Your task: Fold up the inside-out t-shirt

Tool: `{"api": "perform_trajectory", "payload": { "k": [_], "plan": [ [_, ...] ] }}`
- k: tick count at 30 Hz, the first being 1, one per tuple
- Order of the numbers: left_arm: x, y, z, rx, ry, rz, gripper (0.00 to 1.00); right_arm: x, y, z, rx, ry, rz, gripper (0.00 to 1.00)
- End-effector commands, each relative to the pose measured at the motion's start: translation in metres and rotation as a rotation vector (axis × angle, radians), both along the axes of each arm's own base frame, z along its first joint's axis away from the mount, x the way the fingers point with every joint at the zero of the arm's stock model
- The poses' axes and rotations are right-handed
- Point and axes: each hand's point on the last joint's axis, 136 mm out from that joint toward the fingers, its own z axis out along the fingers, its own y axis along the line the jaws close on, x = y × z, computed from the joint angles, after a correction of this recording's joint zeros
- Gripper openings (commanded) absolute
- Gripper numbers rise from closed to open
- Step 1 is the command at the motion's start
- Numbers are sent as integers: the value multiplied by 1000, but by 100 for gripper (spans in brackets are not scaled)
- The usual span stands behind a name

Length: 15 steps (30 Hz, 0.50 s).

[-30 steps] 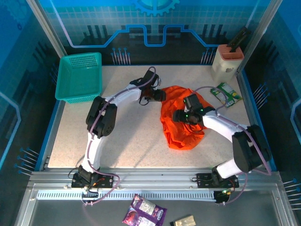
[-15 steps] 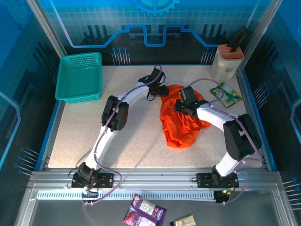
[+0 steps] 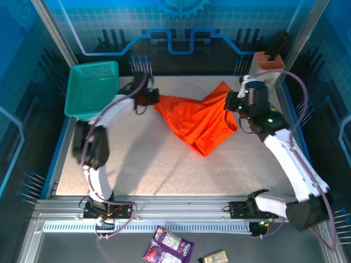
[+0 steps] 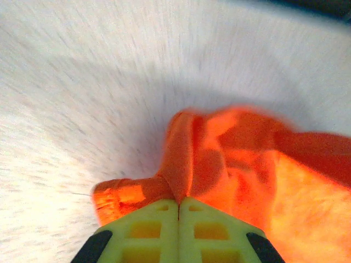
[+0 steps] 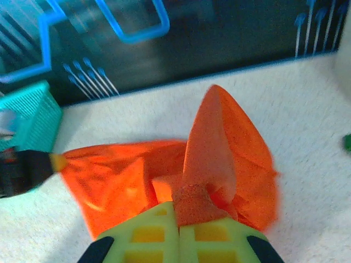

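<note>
The left gripper and right gripper, each pinching the orange t-shirt, have drawn apart, stretching the crumpled heap between them for spreading.

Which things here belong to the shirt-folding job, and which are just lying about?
Job: orange t-shirt; left gripper and right gripper, both shut on it.
Lying about: teal basket; peach holder at the far right corner; purple packets by the near rail.
</note>
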Motion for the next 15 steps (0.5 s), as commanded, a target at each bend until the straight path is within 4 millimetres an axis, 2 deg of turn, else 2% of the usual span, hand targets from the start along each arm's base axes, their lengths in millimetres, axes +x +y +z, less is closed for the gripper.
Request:
{"api": "perform_trajectory", "payload": {
  "k": [1, 4, 6, 9, 12, 14, 15],
  "plan": [
    [-26, 42, 93, -39, -224, 82, 0, -27, -25, 27, -60, -16, -7, 0],
    [-61, 79, 142, -52, -323, 150, 0, -37, -44, 62, -56, -80, -42, 0],
    [-82, 98, 167, -51, -377, 189, 0, -42, -52, 84, -59, -127, -61, 0],
    [-105, 115, 196, -67, -426, 216, 0, -41, -61, 110, -52, -184, -84, 0],
    [-107, 112, 199, -72, -398, 180, 0, -26, -64, 120, -44, -196, -85, 0],
    [-97, 101, 183, -98, -331, 124, 0, -8, -62, 114, -37, -168, -75, 0],
    [-89, 94, 169, -122, -280, 92, 0, 4, -62, 106, -38, -139, -70, 0]
  ]
}}
